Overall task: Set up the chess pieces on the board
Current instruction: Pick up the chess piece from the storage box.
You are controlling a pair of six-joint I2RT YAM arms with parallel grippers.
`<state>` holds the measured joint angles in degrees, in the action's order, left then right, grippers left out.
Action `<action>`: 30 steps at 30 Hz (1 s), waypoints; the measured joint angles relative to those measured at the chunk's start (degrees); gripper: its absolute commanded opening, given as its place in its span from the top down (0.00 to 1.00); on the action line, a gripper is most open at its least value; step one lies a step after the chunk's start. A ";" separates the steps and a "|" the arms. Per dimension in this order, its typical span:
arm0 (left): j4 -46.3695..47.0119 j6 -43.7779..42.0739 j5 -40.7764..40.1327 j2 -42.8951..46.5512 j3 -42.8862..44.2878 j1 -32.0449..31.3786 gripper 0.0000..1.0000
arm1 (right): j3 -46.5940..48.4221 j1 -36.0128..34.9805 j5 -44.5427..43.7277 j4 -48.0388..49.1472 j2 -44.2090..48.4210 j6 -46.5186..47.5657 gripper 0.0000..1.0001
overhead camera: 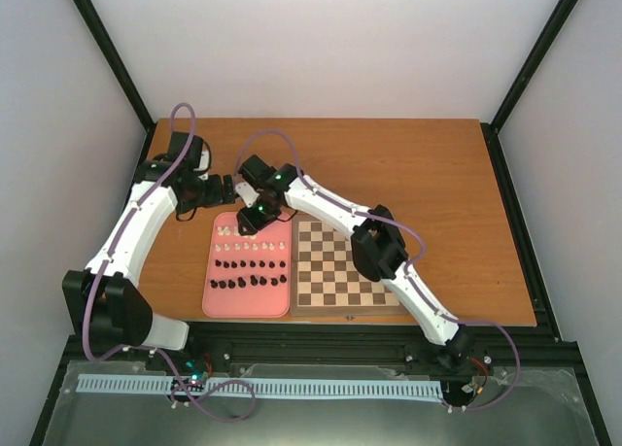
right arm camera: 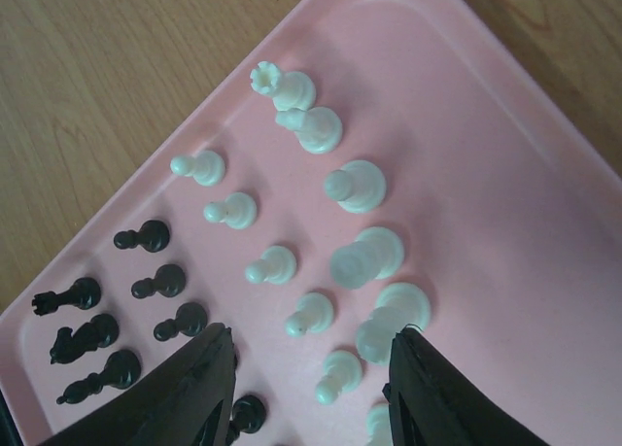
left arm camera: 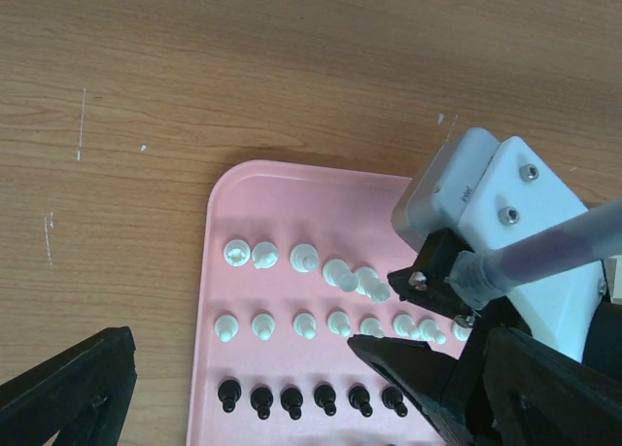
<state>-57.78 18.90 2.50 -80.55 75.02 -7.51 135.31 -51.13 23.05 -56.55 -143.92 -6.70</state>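
Observation:
The chess pieces stand in rows on a pink tray point(overhead camera: 216, 300): white pieces point(overhead camera: 248, 238) at the far end, black pieces point(overhead camera: 248, 274) nearer. The board point(overhead camera: 345, 271) lies right of the tray with no pieces on it. My right gripper point(overhead camera: 255, 216) hovers open and empty over the white rows; in its wrist view its gripper point(right arm camera: 311, 368) straddles white pawns point(right arm camera: 311, 313), with black pieces point(right arm camera: 146, 237) to the left. My left gripper point(overhead camera: 228, 188) is open and empty beyond the tray's far left corner. In the left wrist view the left gripper point(left arm camera: 311, 393) looks down on the white rows point(left arm camera: 304, 257) and the right gripper point(left arm camera: 374, 310).
The two grippers are close together at the tray's far end. The tray point(left arm camera: 219, 203) and the board sit side by side near the table's front edge. Bare wooden table point(overhead camera: 408, 164) lies behind and to the right. Black frame posts point(overhead camera: 530, 67) rise at the back corners.

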 measured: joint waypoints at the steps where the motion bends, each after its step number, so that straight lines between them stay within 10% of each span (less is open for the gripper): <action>1: 0.02 0.00 0.00 0.04 -0.17 0.00 0.00 | 0.09 -0.15 0.11 0.00 -0.17 -0.04 0.56; 30: 0.57 0.00 0.09 1.09 -1.81 0.00 0.00 | 1.77 -0.46 -5.03 -0.66 -3.52 -1.16 0.64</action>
<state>-57.21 18.90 2.59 -79.46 73.21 -7.51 137.08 -51.59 18.02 -57.21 -147.44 -7.86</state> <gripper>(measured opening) 0.997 0.376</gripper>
